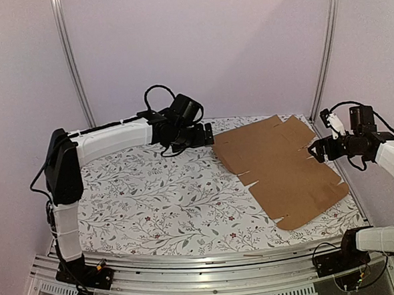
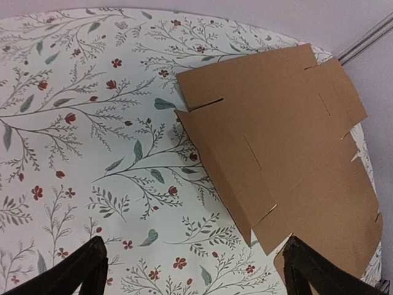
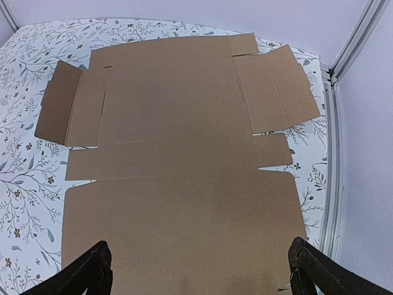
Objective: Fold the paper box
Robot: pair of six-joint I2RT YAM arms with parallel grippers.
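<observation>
Plain brown box (image 1: 285, 172) lies flat, unfolded, at the table's (image 1: 153, 197) far right corner.
Left claw (image 1: 208, 133) and right claw (image 1: 315, 151) gape wide, empty; wrist views crop the box.

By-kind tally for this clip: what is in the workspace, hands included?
paper box, a flat brown cardboard sheet: 1
floral table cover: 1
robot hands: 2, the left hand and the right hand, both open and holding nothing
Total: 4

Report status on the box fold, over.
Left hand open, right hand open, both empty. Paper box flat, unfolded, untouched. No obstruction seen.
</observation>
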